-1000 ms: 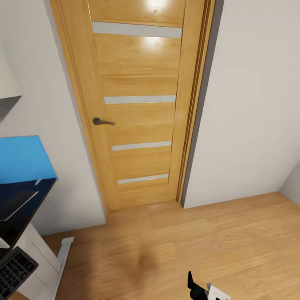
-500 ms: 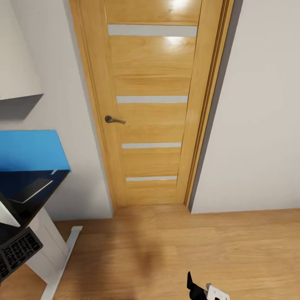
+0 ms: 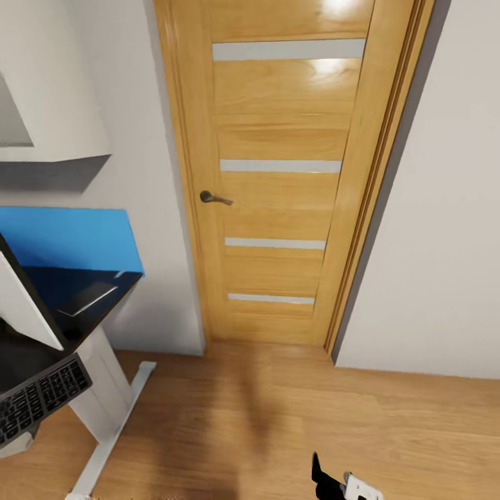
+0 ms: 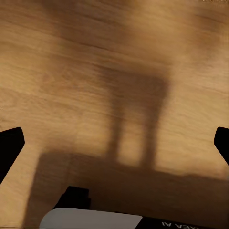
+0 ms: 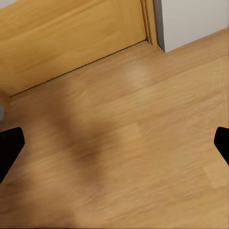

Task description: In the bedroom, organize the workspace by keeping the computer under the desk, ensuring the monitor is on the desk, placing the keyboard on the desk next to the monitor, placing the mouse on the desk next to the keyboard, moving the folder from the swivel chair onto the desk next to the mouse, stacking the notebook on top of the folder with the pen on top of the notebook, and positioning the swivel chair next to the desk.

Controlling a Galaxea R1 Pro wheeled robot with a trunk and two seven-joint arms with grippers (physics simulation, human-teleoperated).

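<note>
At the left edge of the head view we see the bench (image 3: pixel 83 295), its black top glossy, with a blue panel (image 3: pixel 66 239) along its back edge against the grey wall (image 3: pixel 444 208); the monitor (image 3: pixel 24 305) shows as a white slanted edge cutting across the bench top, and the keyboard (image 3: pixel 38 399) lies tilted at the bench's near end, dark keys in a grey frame, part of it cut off by the picture's edge; a white leg (image 3: pixel 104 396) and its long white foot (image 3: pixel 111 430) reach the wood floor (image 3: pixel 292 423). Beyond stands a closed wooden door (image 3: pixel 278 180) with pale horizontal strips and a dark lever handle (image 3: pixel 214 198); a white sloped surface (image 3: pixel 48 83) hangs above the blue panel. Our right tool (image 3: pixel 333 482) shows at the bottom of the head view; in the right wrist view its fingertips (image 5: pixel 10 148) sit far apart over floor near the door's foot, so it is released; the left tool (image 4: pixel 114 143) is likewise spread wide, fingertips (image 4: pixel 9 148) at the edges, over shadowed floor.
</note>
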